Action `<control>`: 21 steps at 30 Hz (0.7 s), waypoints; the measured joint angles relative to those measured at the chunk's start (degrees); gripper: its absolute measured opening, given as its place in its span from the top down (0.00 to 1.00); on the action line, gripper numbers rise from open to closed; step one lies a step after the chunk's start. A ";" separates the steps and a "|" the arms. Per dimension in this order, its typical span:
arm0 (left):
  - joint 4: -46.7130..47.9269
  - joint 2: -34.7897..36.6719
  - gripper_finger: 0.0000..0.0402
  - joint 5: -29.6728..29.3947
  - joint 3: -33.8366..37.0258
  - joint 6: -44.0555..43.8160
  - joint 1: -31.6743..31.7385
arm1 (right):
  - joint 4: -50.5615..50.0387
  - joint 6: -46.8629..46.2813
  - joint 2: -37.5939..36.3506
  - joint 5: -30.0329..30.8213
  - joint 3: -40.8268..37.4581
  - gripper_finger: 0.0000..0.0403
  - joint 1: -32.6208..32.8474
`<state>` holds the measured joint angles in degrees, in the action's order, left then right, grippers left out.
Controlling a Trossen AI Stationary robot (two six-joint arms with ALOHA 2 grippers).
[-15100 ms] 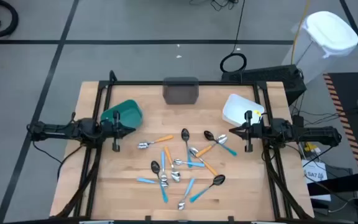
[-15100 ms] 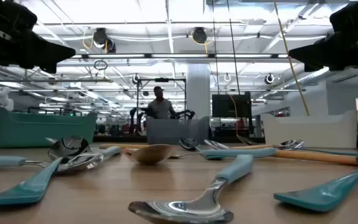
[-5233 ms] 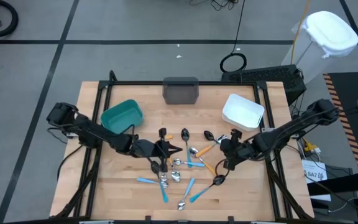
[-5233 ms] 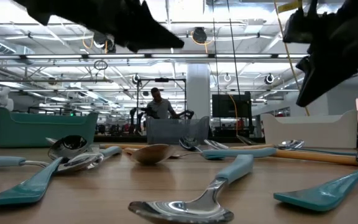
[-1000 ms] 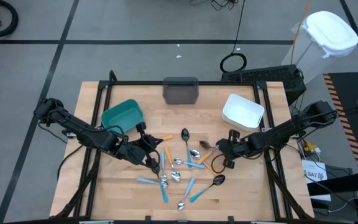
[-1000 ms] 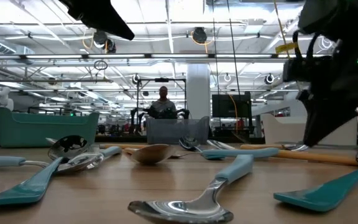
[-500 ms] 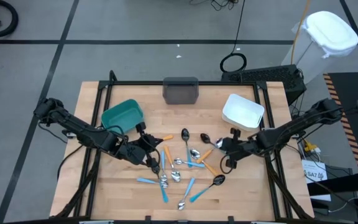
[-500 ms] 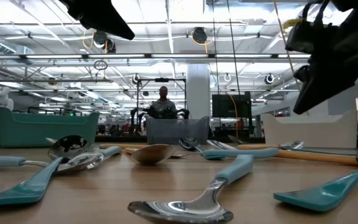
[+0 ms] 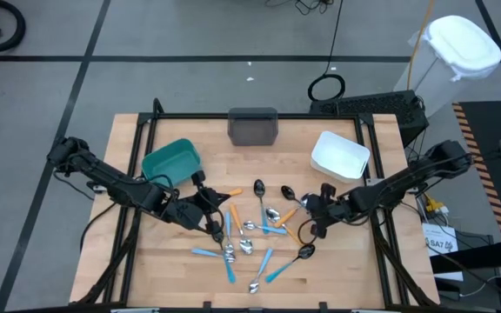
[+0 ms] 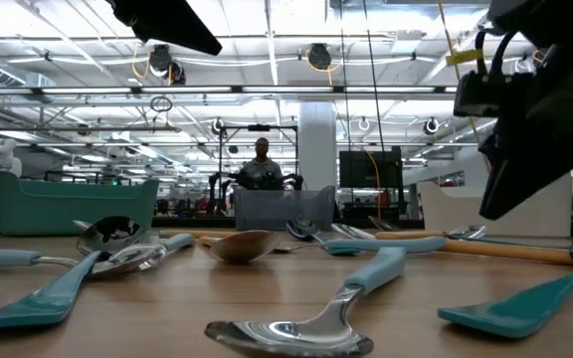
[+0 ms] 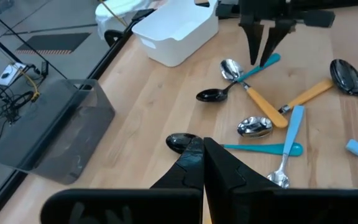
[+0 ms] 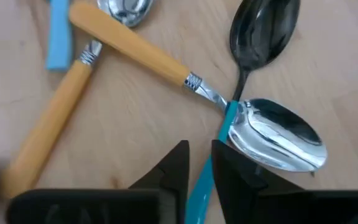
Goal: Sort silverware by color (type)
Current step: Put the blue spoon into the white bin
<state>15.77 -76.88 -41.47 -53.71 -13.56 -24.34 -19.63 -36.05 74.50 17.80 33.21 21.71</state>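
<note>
The teal bin [image 9: 170, 163], grey bin [image 9: 252, 127] and white bin [image 9: 340, 156] are sitting empty. The left gripper [image 9: 217, 228] is pinched closed, holding nothing; the right gripper [image 12: 197, 163] is parting slightly around a blue spoon handle [image 12: 199, 184].

Little legible text appears in any view; a white tag just off the worktop's [image 9: 163, 261] four o'clock edge can be partly read as 'SA7'.

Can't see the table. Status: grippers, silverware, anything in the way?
Left gripper shut beside a black spoon head. Right gripper jaws open, straddling blue-handled black spoon. Orange-handled silver spoon lies across its neck.
</note>
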 joint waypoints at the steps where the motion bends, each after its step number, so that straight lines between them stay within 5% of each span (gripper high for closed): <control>1: 0.00 0.00 1.00 0.00 0.00 0.20 0.00 | 0.59 1.11 0.64 0.18 0.00 0.79 0.00; 8: -0.02 0.00 1.00 0.00 0.00 1.64 0.42 | 13.60 8.72 4.50 9.38 0.07 0.68 -1.95; 21: 0.20 0.00 1.00 0.00 0.00 1.60 1.55 | 18.01 5.26 12.56 0.62 0.07 0.69 -11.26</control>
<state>15.97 -76.89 -41.47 -53.71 -11.96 -22.79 -1.62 -30.78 87.07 18.41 33.28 10.45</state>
